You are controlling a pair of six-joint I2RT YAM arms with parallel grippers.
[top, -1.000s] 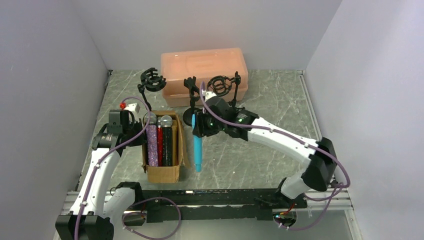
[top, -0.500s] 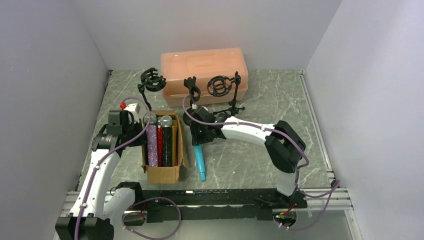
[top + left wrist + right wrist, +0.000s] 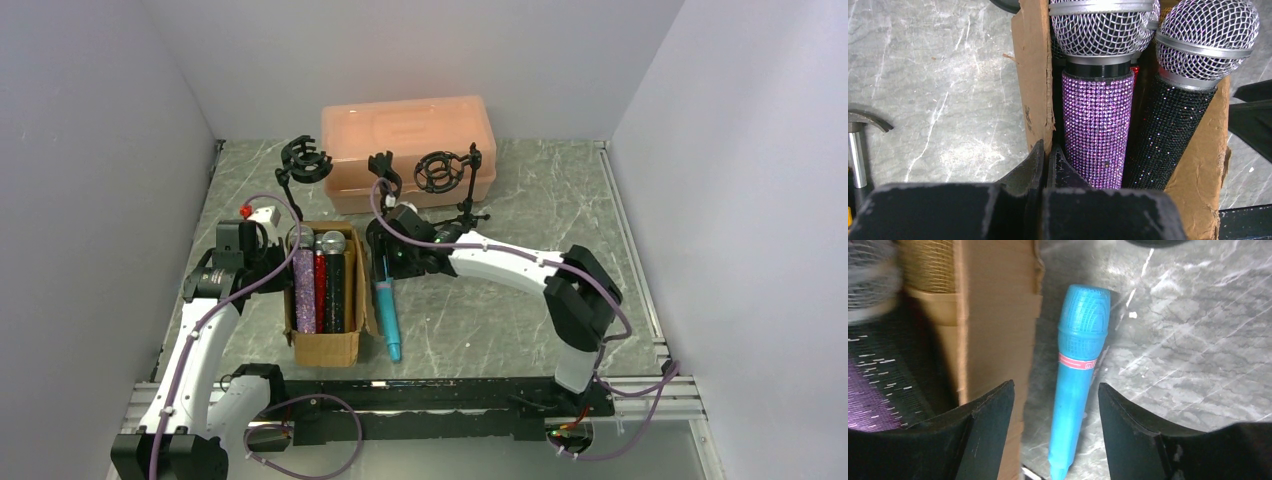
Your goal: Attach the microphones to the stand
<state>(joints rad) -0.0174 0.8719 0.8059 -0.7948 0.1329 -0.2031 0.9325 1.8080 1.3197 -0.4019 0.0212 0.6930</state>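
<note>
My right gripper [image 3: 1055, 387] is black. The teal microphone [image 3: 1080, 365] wears a pink band. The brown cardboard box [image 3: 325, 345] shows a purple glitter microphone [image 3: 1096, 125], a red glitter microphone [image 3: 321, 288] and a black glitter microphone [image 3: 1168, 130], their mesh heads silver. The desk [image 3: 500, 310] is grey marble, white-veined.

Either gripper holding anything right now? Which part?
Right gripper open, teal microphone lying loose between its fingers. Left gripper shut at box wall; grip unclear.
</note>
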